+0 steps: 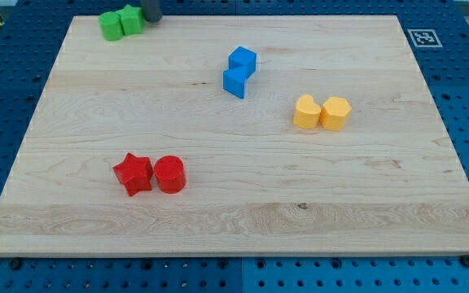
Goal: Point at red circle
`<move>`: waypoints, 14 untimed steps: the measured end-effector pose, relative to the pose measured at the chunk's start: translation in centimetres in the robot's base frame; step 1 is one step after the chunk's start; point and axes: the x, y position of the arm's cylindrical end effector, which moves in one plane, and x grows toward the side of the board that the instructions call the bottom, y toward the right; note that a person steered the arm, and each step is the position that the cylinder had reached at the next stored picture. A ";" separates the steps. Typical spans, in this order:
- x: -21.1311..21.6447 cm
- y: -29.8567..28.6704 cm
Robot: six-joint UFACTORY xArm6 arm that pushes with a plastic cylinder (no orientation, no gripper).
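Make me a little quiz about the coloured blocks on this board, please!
1. True or false: the red circle touches the red star.
2. Which pair sits nearest my tip? A) the yellow blocks B) the green blocks C) the blue blocks
3. Fill in: on the wooden board, the red circle lies to the view's ____ of the red star.

Key
1. True: they sit side by side, touching.
2. B: the green blocks are at the view's top left, right beside my tip. The blue blocks and yellow blocks are farther off.
3. Right.
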 end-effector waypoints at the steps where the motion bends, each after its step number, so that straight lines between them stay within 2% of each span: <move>1: 0.0 -1.4; 2: 0.4 1.6; 3: 3.0 5.0; 5: 6.9 4.1; 6: 10.8 4.9; 7: 13.0 4.9; 8: 13.0 4.9; 10: 17.2 8.0; 12: 24.0 9.8; 13: 27.9 14.2; 14: 34.6 16.0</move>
